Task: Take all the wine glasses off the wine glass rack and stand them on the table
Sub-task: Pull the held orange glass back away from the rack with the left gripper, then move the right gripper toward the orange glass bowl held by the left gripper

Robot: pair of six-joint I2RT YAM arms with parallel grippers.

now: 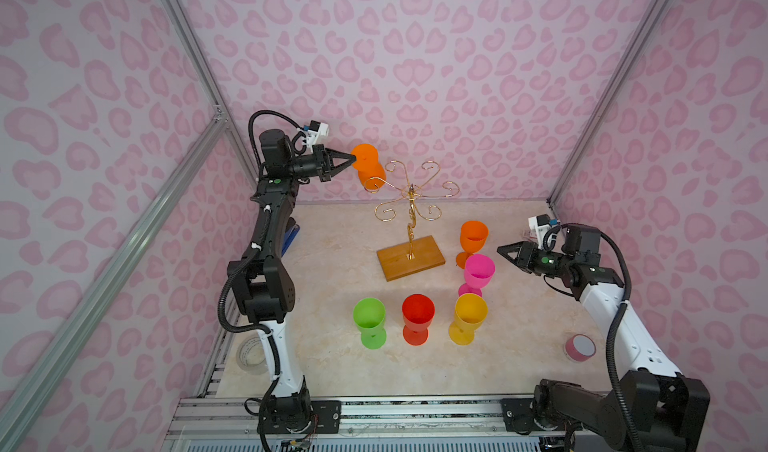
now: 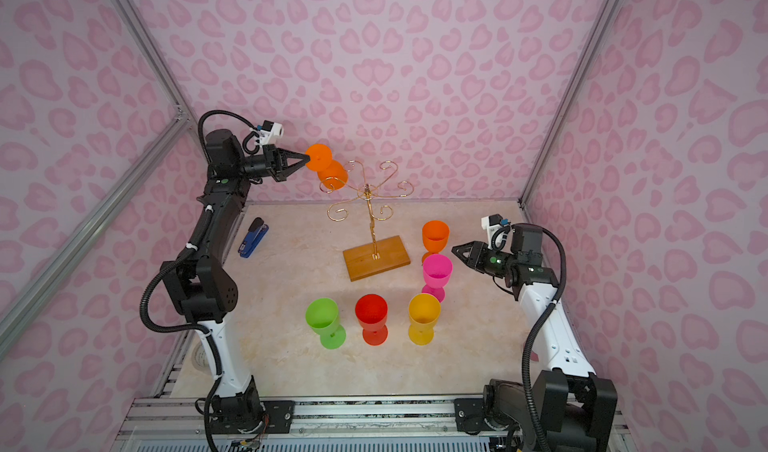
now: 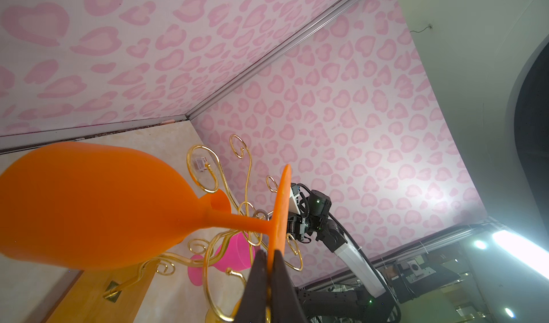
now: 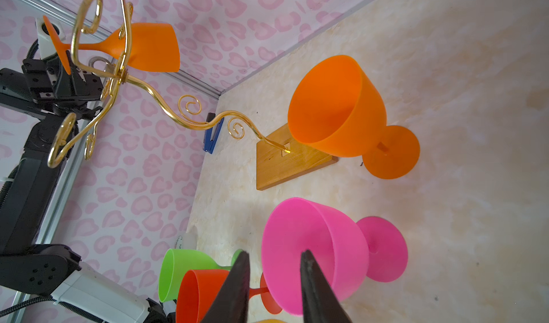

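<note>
Trouble rides on a thin edge: left gripper, jaws closed on the rim of the foot, holds an orange glass upside down, bowl hanging. It sits high at the back-left curl of the rack, well above the table.

In the left wrist view only the very edge of the foot sits between the fingertips. Such a shallow pinch, with the bowl's weight out to one side, could let the glass swing, slip and drop.

Gold wire crosses the stem in both wrist views, and whether the stem is free of the curl cannot be told. If it is not, a pull the wrong way would likely hook the wire and drag or tip the light rack on its wooden base.

A toppling rack or a falling glass would land among the pink glass and a second orange glass, both just beside the base. The green glass, red glass and yellow glass stand nearer the front.

Right gripper hovers near the pink glass, jaws apart and holding nothing; a careless sweep from it could knock that glass over.
</note>
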